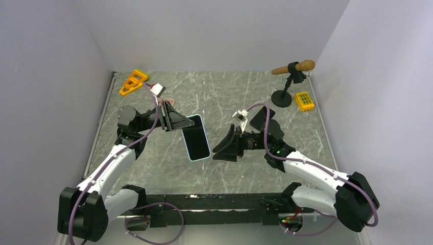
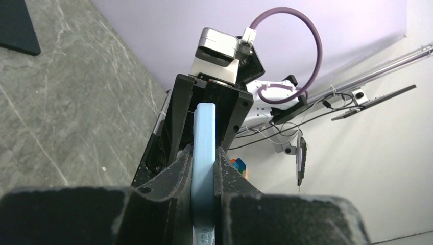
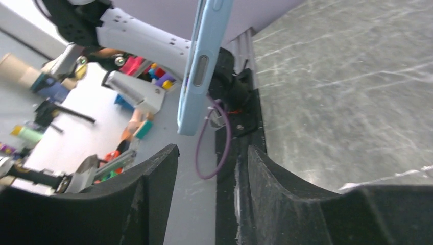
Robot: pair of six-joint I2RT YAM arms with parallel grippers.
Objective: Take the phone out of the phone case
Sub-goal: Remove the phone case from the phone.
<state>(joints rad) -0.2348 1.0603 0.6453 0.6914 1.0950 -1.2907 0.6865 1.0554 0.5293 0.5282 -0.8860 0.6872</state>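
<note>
While left gripper (image 1: pixel 181 122) clamps the cased phone (image 1: pixel 197 139), long axis near-far, right gripper (image 1: pixel 220 145) gapes.

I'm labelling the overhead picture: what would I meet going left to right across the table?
Orange triangle → left claw → phone in its blue case → right claw → yellow block.

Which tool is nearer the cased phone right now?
Left. The left tool is clamped on the phone's edge; the right tool sits just beside it, jaws apart, not touching.
</note>
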